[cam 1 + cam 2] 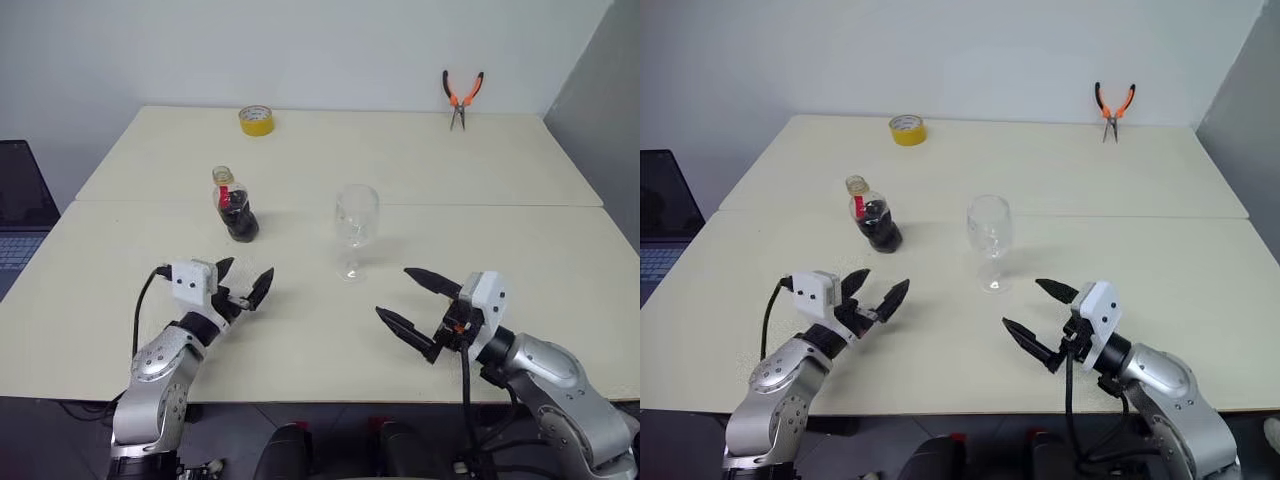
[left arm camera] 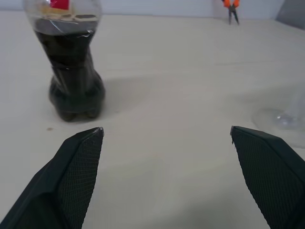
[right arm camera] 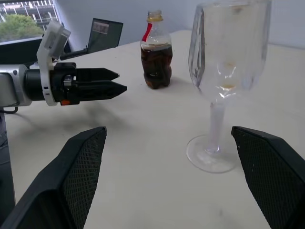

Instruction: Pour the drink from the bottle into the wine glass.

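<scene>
2 pincers gape before bottle (image 1: 235, 207) and wine glass (image 1: 356, 229).

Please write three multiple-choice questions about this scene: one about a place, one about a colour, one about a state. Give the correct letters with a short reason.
1. Where does the bottle stand from the glass?
A. robot's left
B. robot's right
C. inside it

2. What colour are the pliers' handles?
A. blue
B. orange
C. green

3. How is the glass?
A. empty
B. half full
C. tipped over

Key: 1 A, the bottle is on the left in the head views. 2 B, orange handles at the far edge. 3 A, the bowl is clear and upright.
</scene>
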